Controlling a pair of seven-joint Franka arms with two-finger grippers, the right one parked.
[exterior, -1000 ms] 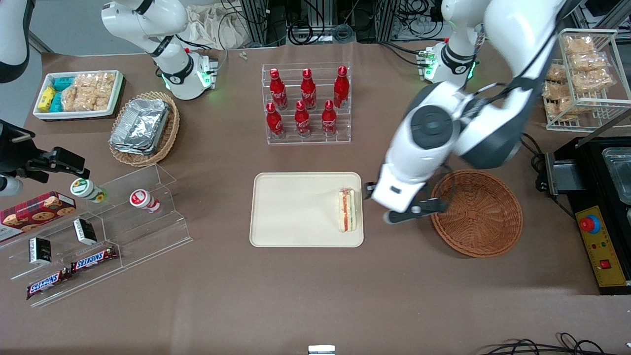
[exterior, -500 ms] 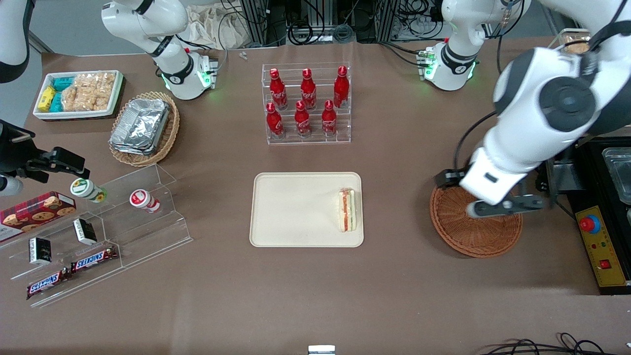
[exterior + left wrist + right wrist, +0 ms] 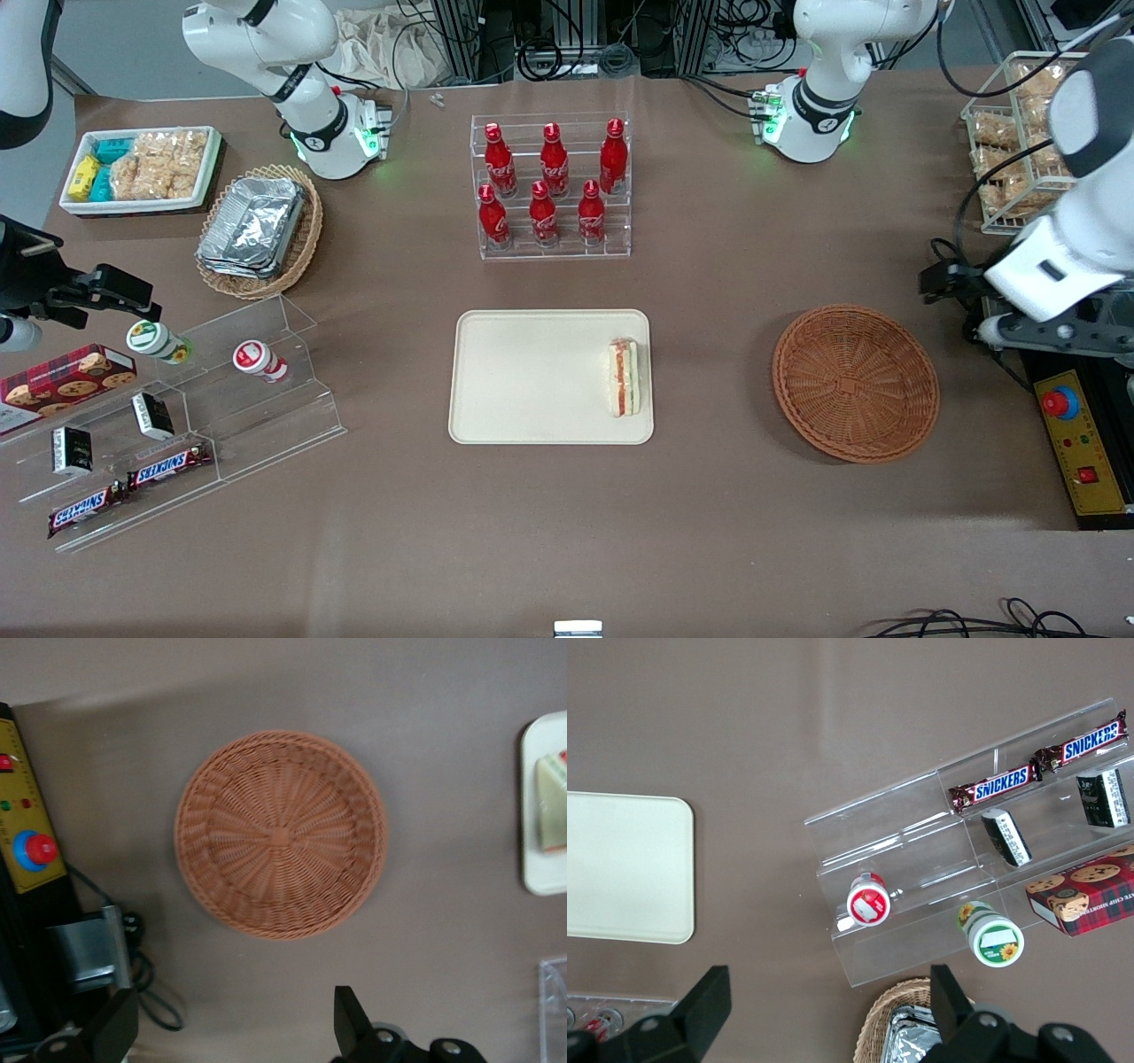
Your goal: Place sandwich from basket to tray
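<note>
The sandwich [image 3: 623, 377] is a pale wedge with red and green filling. It lies on the cream tray [image 3: 532, 377], close to the tray's rim toward the working arm's end. In the left wrist view the sandwich [image 3: 554, 811] shows partly, on the tray [image 3: 534, 870]. The reddish-brown wicker basket [image 3: 855, 383] has nothing in it, as the wrist view's basket [image 3: 280, 835] confirms. My gripper [image 3: 1036, 335] hovers high, past the basket toward the working arm's end of the table, over bare table. The gripper [image 3: 232, 1028] is open, with only table surface between its fingers.
A black control box with a red button [image 3: 1060, 403] and cables sit beside the basket. A wire rack of snack bags [image 3: 1019, 151] stands farther from the camera. A rack of red bottles [image 3: 549, 186] stands farther back than the tray. An acrylic shelf [image 3: 204, 416] holds snacks toward the parked arm's end.
My gripper has swung away from the tray's edge, over the basket, to the working arm's end of the table. The sandwich has stayed on the tray.
</note>
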